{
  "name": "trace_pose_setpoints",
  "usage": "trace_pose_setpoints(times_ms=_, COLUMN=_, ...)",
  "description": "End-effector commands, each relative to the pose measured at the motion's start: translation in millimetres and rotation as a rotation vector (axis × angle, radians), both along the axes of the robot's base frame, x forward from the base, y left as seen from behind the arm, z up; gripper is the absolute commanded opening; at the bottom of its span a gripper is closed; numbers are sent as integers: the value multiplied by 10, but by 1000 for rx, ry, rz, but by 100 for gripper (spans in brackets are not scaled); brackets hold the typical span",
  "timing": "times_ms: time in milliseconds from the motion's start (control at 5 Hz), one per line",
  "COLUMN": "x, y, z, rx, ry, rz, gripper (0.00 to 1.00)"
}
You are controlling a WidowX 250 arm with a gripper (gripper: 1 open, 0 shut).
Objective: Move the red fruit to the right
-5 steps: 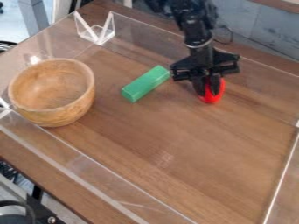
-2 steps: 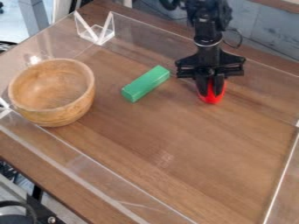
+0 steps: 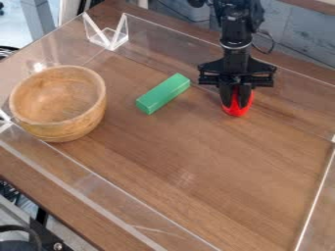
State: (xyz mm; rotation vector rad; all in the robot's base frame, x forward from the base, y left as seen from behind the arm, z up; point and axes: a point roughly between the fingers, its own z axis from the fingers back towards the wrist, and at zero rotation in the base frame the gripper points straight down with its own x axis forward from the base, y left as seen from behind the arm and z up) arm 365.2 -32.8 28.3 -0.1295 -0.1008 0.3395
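While black arm reaches down from top edge, claw (image 3: 237, 96) pinched narrow around red fruit (image 3: 236, 110), right of upper centre! Green block (image 3: 164, 94) lying just left, apart from fruit; wooden bowl (image 3: 58, 103) sitting over at frame's left side, all on brown table (image 3: 197, 176).
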Motion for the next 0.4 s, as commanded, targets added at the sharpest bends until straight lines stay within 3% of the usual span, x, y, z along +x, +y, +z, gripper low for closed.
trace_pose_setpoints(times_ms=0, x=-24, y=-170, z=-59, rx=15, ry=5, rz=-53, gripper=0)
trace_pose_setpoints(times_ms=200, x=-60, y=-242, z=-123, rx=23, ry=18, rz=-62, gripper=0)
